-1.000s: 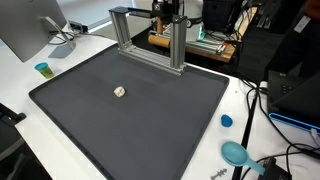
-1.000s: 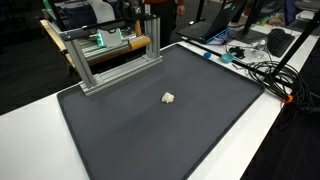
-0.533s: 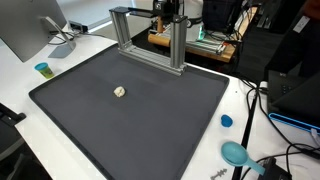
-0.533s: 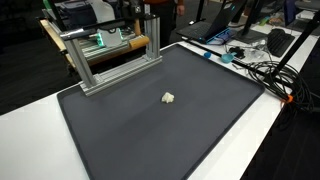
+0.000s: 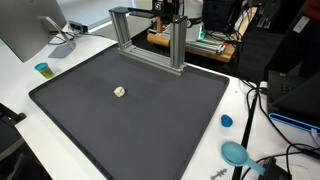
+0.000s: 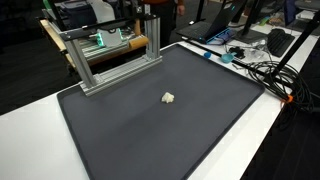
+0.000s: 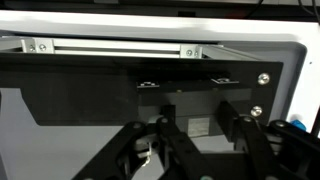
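A small white block (image 5: 119, 91) lies alone on the black mat (image 5: 140, 125); it also shows in an exterior view (image 6: 168, 98). My gripper (image 5: 170, 10) hangs high at the back of the table, above the aluminium frame (image 5: 180, 50), far from the block. In the wrist view the gripper (image 7: 203, 122) comes in from the bottom, its dark fingers (image 7: 241, 128) spread apart with a dark thing between them. They look down on the mat (image 7: 90, 105) and the frame's bar (image 7: 110, 47).
A monitor (image 5: 25, 30) and a small blue cup (image 5: 43, 69) stand beside the mat. A blue cap (image 5: 226, 121) and a teal object (image 5: 235, 153) lie on the white table. Cables (image 6: 265, 70) run along one side. A wooden roller (image 5: 195, 42) sits behind the frame.
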`<action>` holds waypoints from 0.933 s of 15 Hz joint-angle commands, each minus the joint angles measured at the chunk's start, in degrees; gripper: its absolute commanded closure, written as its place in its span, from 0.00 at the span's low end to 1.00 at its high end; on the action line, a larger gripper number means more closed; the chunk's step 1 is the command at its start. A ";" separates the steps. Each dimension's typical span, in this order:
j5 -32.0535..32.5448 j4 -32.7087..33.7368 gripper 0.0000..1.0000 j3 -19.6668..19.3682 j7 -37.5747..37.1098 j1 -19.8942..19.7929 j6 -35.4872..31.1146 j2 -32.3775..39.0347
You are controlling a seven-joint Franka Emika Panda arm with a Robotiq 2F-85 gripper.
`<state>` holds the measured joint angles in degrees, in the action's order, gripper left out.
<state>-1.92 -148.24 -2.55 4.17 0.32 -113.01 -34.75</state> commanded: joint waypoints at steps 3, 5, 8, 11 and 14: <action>-0.80 1.10 0.28 0.49 -1.77 -0.21 1.44 1.16; -0.85 0.96 0.20 0.59 -2.38 -0.28 1.41 1.19; -1.03 0.93 0.28 0.66 -3.23 -0.31 1.58 1.12; -0.89 0.81 0.51 0.87 -3.88 -0.35 1.45 1.22; -0.22 0.72 0.73 1.17 -4.49 -0.66 1.45 1.28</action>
<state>-1.59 -148.05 -2.12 0.92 -0.09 -112.86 -33.94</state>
